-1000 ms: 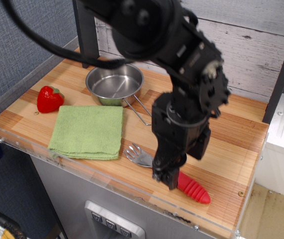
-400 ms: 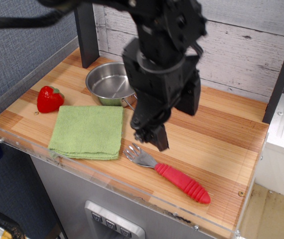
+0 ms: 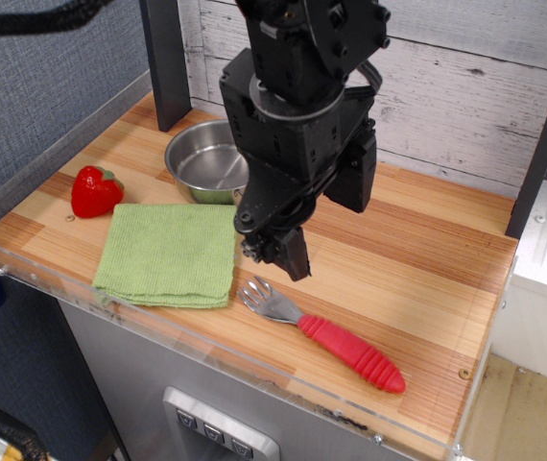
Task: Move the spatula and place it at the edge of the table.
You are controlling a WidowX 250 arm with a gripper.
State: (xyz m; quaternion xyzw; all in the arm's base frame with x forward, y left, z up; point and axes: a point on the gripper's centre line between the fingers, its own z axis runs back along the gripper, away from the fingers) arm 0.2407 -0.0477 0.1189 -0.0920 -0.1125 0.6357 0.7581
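The spatula lies flat near the front edge of the table, its silver pronged head pointing left and its red ribbed handle pointing right towards the front right corner. My gripper hangs above the table, up and back from the spatula's head, clear of it. Its dark fingers point down and hold nothing. The fingers are wide apart.
A green cloth lies left of the spatula's head. A steel pan with a wire handle stands at the back, partly behind the arm. A red strawberry toy sits at the left. A clear acrylic rim edges the table's front.
My gripper has left the spatula's handle, risen and moved back and left. The spatula stays where it lay near the front edge.
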